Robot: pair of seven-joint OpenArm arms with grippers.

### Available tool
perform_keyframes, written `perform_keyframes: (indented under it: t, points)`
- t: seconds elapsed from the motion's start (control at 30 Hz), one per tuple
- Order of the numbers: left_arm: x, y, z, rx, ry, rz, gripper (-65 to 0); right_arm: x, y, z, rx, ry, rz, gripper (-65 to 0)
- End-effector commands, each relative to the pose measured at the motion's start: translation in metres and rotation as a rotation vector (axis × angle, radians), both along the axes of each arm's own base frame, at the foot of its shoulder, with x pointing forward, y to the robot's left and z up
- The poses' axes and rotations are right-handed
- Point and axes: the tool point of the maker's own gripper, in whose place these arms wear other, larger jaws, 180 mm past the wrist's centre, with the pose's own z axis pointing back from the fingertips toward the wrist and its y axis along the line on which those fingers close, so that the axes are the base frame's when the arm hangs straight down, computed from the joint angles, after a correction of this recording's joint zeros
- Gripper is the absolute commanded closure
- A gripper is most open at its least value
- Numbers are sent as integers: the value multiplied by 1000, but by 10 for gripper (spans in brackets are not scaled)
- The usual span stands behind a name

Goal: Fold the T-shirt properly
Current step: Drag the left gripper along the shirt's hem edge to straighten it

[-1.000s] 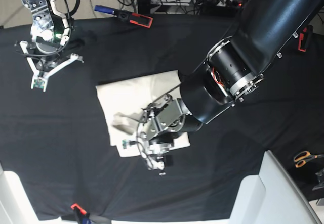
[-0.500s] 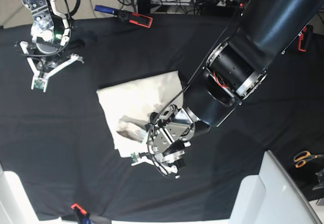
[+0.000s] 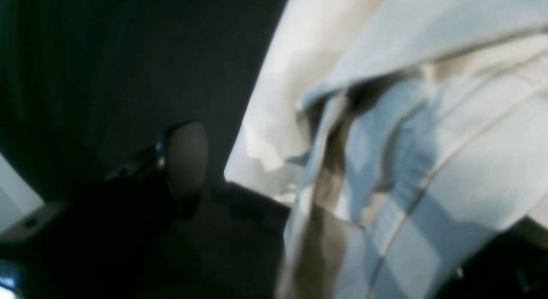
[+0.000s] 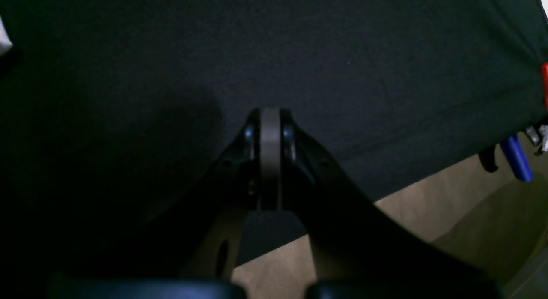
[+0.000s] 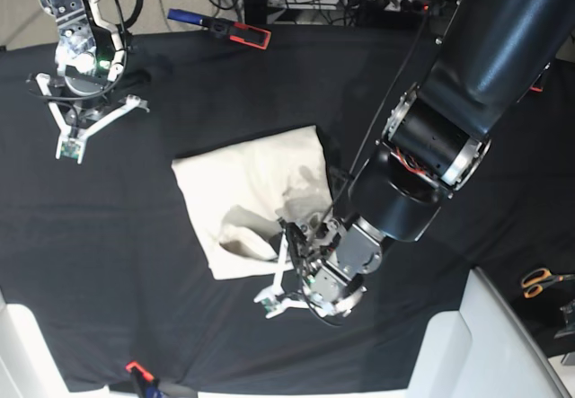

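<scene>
Near the middle of the black-clothed bench (image 5: 431, 101) lies the cream T-shirt (image 5: 243, 182), its near edge lifted and rumpled beside the left tool (image 5: 286, 277). That tool stands wide, one pad (image 3: 186, 162) clear of the cloth; whether the other finger has fabric I cannot tell. To fold well, it should carry the edge across low and evenly. The right tool (image 4: 269, 155) is pressed closed on nothing, hanging over bare cloth well apart. The wrist view is blurred, the shirt's layers indistinct.
</scene>
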Motion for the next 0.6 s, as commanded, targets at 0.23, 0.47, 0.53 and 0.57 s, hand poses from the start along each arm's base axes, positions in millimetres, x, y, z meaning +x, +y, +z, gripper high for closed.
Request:
perform_keyframes:
  t: [0.23,0.47,0.53,0.57]
  points:
    - [21,18,19,-80,-22,88,-466,3,-4,6,-22,-25,6,0]
    - [19,14,16,-181,-7,139,-466,2,-1,5,-15,-23,5,0]
    - [19,9,17,-221,-3,154,-466,2,-1,5,-15,-23,5,0]
    - [20,5,18,-250,-7,155,-464,2,-1,5,-15,-23,5,0]
